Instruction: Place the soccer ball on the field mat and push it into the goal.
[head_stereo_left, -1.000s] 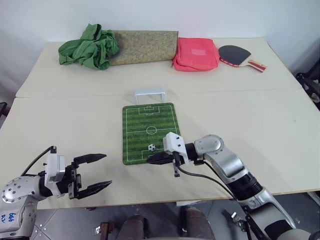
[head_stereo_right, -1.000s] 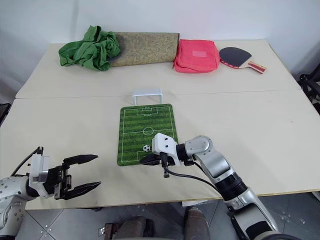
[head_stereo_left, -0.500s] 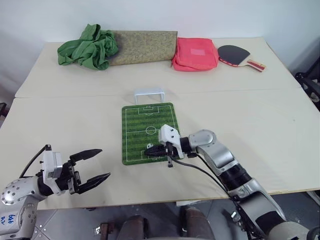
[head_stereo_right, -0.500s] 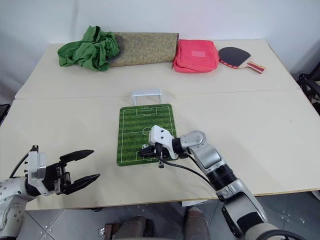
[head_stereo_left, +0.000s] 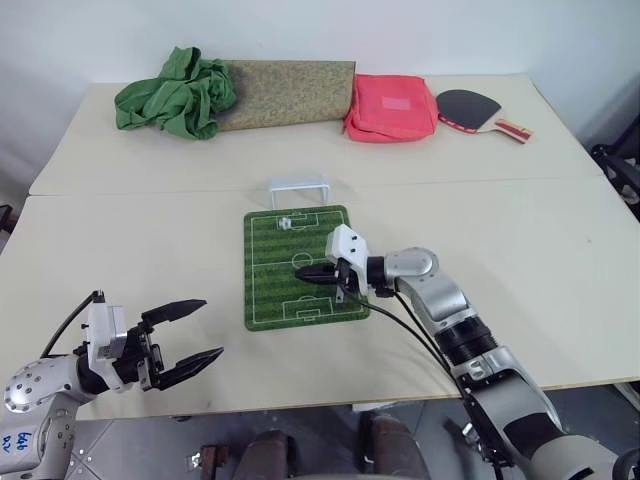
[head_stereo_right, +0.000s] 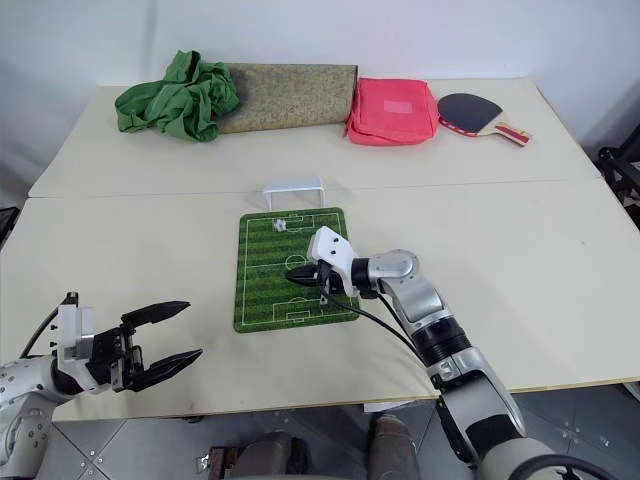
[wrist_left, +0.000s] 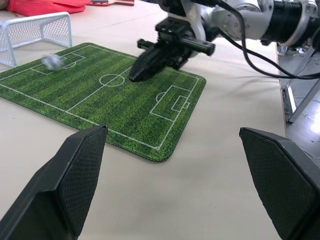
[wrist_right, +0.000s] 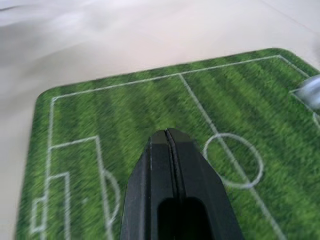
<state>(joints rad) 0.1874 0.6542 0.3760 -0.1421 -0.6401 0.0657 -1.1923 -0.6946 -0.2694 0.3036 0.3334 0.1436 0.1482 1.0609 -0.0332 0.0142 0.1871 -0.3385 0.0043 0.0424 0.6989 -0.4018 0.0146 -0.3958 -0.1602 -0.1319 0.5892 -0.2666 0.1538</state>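
Okay, starting with the left eye view: spotting the soccer ball (head_stereo_left: 286, 222) sitting on the field mat (head_stereo_left: 270, 290) just above frame centre, inside the far penalty box, a little short of the goal (head_stereo_left: 299, 190) and not yet in it. Noticing the right gripper (head_stereo_left: 305, 273) hovering low over the centre circle, pinched fully closed on nothing, well apart from the ball. Seeing the left gripper (head_stereo_left: 195, 335) parked at lower left, off the mat, spread wide and carrying nothing.

Moving to the left wrist view: looking out between its own two fingers (wrist_left: 82, 170), gaping far apart, at the ball, smeared-looking, near the goal mouth, with the closed right gripper pointing across the mat.

Moving to the right wrist view: seeing both fingertips (wrist_right: 167, 135) pressed together over the centre circle, the ball showing as a pale blur beyond.

Guessing at handling: tiny, light, hard, super rolly, probably skittering off at the slightest tap. Not bothering with grabbing. Nudging gently with the closed tips from the side facing away from the goal, aiming straight at the mouth, and going easy to avoid bouncing it off the frame or shoving that light goal backwards.
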